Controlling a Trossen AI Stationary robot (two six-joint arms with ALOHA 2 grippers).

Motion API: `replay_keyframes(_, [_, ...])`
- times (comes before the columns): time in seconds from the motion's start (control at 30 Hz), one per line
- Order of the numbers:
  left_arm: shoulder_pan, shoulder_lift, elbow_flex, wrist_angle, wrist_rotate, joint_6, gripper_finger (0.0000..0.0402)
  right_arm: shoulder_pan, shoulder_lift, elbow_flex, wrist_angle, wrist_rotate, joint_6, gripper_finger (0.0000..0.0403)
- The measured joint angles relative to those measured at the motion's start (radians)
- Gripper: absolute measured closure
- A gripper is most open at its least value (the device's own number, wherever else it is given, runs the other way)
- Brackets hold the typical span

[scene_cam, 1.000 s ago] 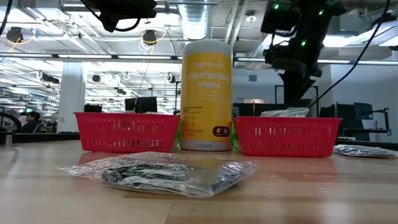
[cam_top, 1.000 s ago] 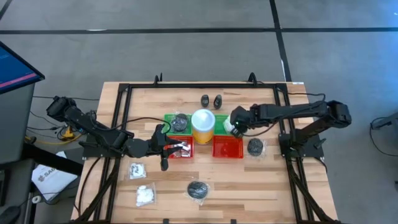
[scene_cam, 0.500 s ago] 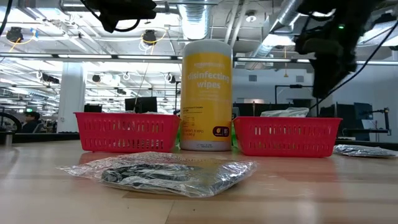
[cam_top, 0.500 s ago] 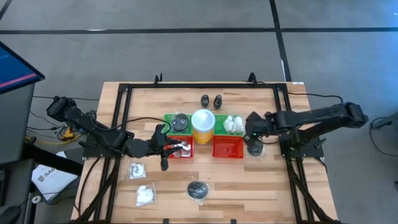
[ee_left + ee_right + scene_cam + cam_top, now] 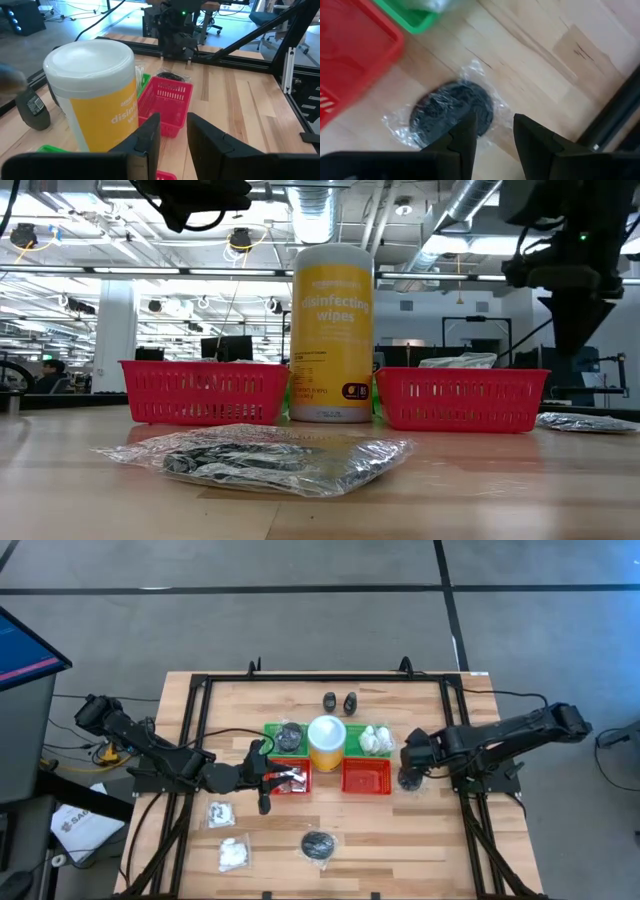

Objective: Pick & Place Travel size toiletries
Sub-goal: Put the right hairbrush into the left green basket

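My right gripper (image 5: 408, 758) (image 5: 492, 135) hovers open, pointing down, just above a clear-wrapped dark grey round pad (image 5: 410, 780) (image 5: 451, 114) that lies flat on the table to the right of the right red tray (image 5: 366, 776). My left gripper (image 5: 264, 778) (image 5: 175, 132) waits open over the left red tray (image 5: 290, 780), which holds silvery tubes. A white lumpy packet (image 5: 376, 739) lies in the right green tray, and a dark pad (image 5: 289, 737) in the left green tray. Two black bottles (image 5: 340, 701) stand farther back.
The yellow wipes cylinder (image 5: 326, 740) (image 5: 332, 330) stands between the trays. Two white packets (image 5: 226, 833) and another wrapped dark pad (image 5: 318, 845) (image 5: 265, 458) lie on the near part of the table. A black frame (image 5: 460, 730) borders the table's edges.
My right gripper has moved from over the right green tray toward the table's right and near edges, and it is now over the dark pad beside the red tray. The white packet stays in the green tray.
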Motion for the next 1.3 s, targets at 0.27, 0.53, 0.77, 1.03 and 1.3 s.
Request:
replay_keyframes(0.27, [0.0,0.0,0.0,0.0,0.0,0.0,0.0314,-0.004,0.068,-0.004,-0.02,-0.009,-0.013,0.0284])
replay_keyframes(0.53, [0.0,0.0,0.0,0.0,0.0,0.0,0.0314,-0.054,0.051,-0.121,0.019,-0.01,-0.004,0.0284])
replay_keyframes(0.77, [0.0,0.0,0.0,0.0,0.0,0.0,0.0314,-0.072,0.023,-0.16,0.112,-0.014,-0.068,0.0284])
replay_keyframes(1.03, [0.0,0.0,0.0,0.0,0.0,0.0,0.0314,-0.121,0.023,-0.221,0.242,-0.078,-0.132,0.0284])
replay_keyframes(1.3, [0.0,0.0,0.0,0.0,0.0,0.0,0.0314,-0.147,0.023,-0.221,0.265,-0.088,-0.173,0.0284])
